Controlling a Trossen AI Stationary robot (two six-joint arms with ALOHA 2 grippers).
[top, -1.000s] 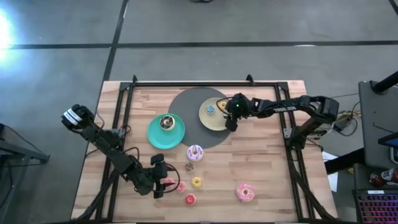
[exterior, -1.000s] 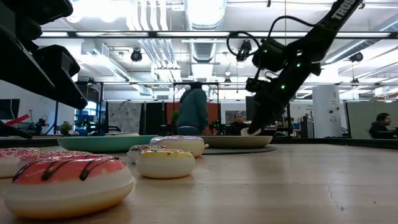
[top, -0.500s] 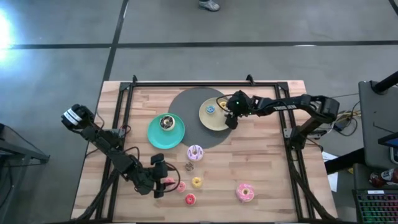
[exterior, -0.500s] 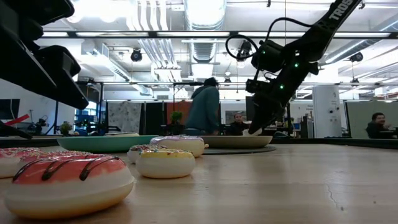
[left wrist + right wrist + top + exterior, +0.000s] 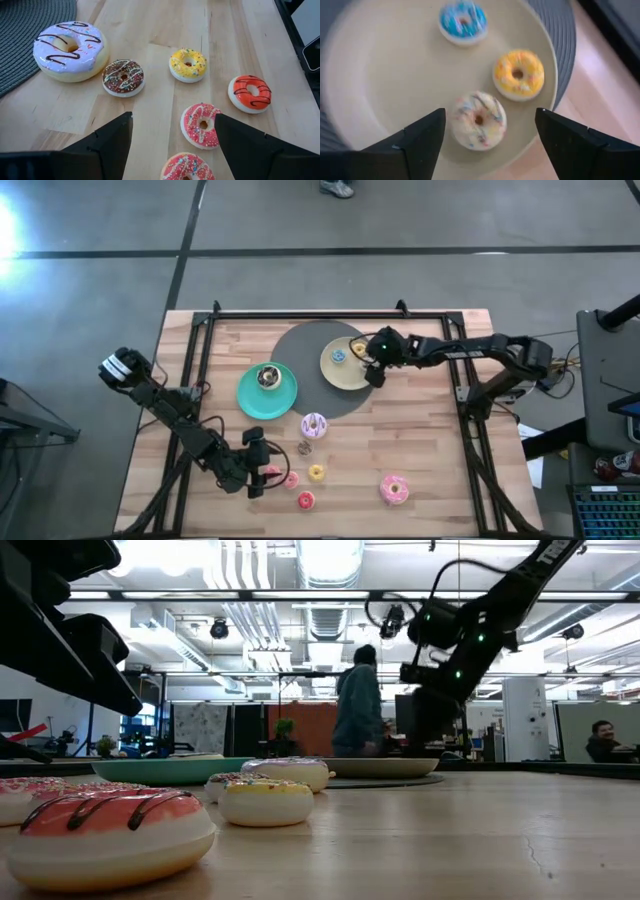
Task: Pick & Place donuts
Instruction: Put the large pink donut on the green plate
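right gripper lets go over the pale-yellow plate

the right gripper (image 5: 374, 372), which a second ago stood low at the pale-yellow plate (image 5: 335, 375) with its fingers close around a white sprinkled donut (image 5: 477, 119), has spread its fingers wide and lifted a little; in the low view the pale shape once seen at its fingertips is gone, and the donut now lies free on the plate just beside a yellow donut (image 5: 518, 74). the right arm's elbow has swung slightly outward toward the table's edge. in the room behind, a person (image 5: 358, 705) has walked across from left to right, now standing close beside the gripper in the low view.
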